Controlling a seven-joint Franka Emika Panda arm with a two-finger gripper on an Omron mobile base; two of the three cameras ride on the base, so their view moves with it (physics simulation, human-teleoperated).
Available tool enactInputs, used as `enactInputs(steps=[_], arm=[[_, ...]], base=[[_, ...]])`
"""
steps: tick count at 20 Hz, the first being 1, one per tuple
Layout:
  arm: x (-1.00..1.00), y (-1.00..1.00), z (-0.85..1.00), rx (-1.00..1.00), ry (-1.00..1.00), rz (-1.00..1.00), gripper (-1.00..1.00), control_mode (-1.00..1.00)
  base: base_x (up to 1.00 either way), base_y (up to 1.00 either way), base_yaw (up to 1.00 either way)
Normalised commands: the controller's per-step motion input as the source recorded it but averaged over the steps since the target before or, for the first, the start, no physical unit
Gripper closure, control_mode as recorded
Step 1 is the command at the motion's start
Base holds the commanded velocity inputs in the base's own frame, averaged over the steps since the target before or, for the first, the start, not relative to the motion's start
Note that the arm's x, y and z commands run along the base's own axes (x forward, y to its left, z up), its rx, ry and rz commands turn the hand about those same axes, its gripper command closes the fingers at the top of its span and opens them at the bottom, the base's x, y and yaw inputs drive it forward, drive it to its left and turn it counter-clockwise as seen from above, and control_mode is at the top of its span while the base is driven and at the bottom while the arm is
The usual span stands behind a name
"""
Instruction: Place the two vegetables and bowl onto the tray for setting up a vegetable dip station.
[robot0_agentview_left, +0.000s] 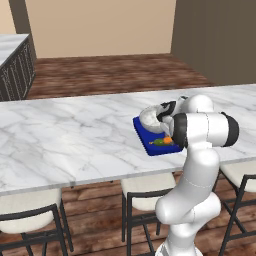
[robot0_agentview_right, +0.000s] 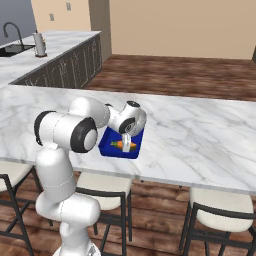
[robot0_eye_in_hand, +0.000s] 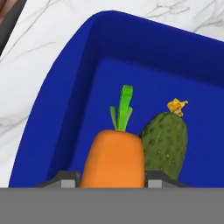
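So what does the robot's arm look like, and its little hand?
The arm is made of fat, glossy white rounded tube segments with dark black rings at the joints. The gripper ends in two small dark fingertips with pale grey pads. No cables show.

Deep-blue tray (robot0_eye_in_hand: 65, 87) is sitting on a white countertop (robot0_agentview_left: 65, 135) showing grey marble veining. Orange carrot (robot0_eye_in_hand: 114, 159) is showing a bright green stem, and the dark green vegetable (robot0_eye_in_hand: 166, 140) is showing a bumpy speckled skin with a small yellow tip. Grey-white speckled bowl (robot0_agentview_left: 149, 118) is showing; wood floor is reading reddish brown.
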Motion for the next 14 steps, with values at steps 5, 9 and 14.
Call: enactInputs(steps=[5,9,14], arm=[[0.00,0.00,0.00,0.00,0.00,0.00,-1.00,-1.00],[0.00,-0.01,0.02,0.00,-0.03,0.00,-1.00,-1.00],[-0.26,-0.19,0.27,0.00,-0.05,0.00,-1.00,-1.00]], base=[[0.00,0.00,0.00],[0.00,0.00,0.00],[0.00,0.00,0.00]])
